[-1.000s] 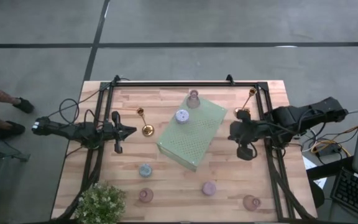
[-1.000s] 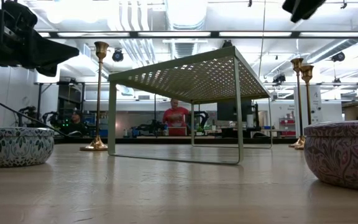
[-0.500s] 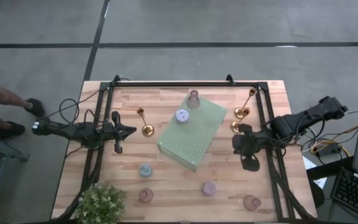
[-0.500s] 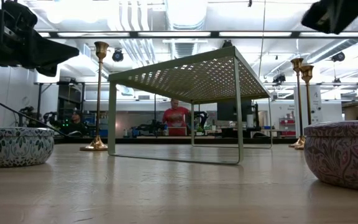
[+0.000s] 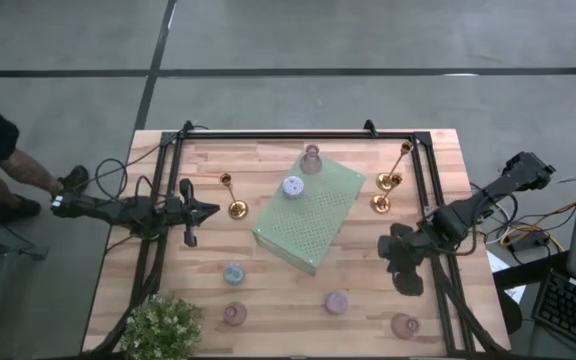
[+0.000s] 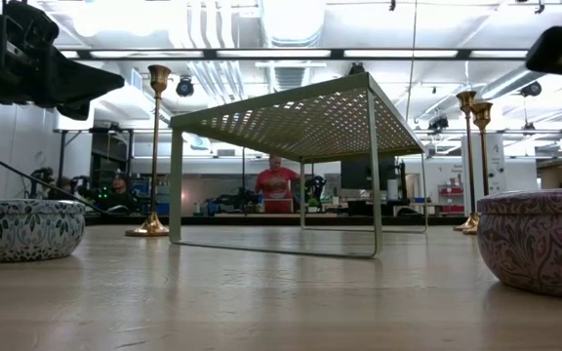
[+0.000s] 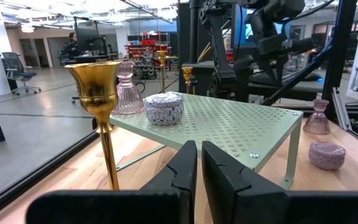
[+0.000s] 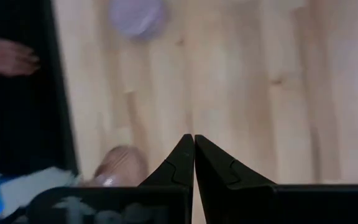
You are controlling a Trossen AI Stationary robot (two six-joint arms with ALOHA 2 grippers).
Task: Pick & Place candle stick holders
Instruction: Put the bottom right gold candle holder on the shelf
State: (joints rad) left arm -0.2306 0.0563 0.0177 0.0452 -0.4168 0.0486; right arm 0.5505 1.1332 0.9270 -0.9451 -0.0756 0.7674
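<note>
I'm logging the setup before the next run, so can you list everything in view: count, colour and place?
Gold candlesticks: three, shiny gold; one left of the shelf, two near the table's far right corner.
Wire shelf: one, pale green, perforated, mid-table.
Holders on the shelf: two; a patterned lilac round one and a pink glass one at its far edge.
Holders on the table: four; pale blue, pink, lilac, pink, all on the near half.
Plant: one, green, near left corner.
Table: one, light wood.
People: several; one beyond the table's left edge, one in a red shirt and others around the room.
Left gripper: fingers shut, empty, beside the left candlestick.
Right gripper: fingers shut, empty, over the table's right side.
</note>
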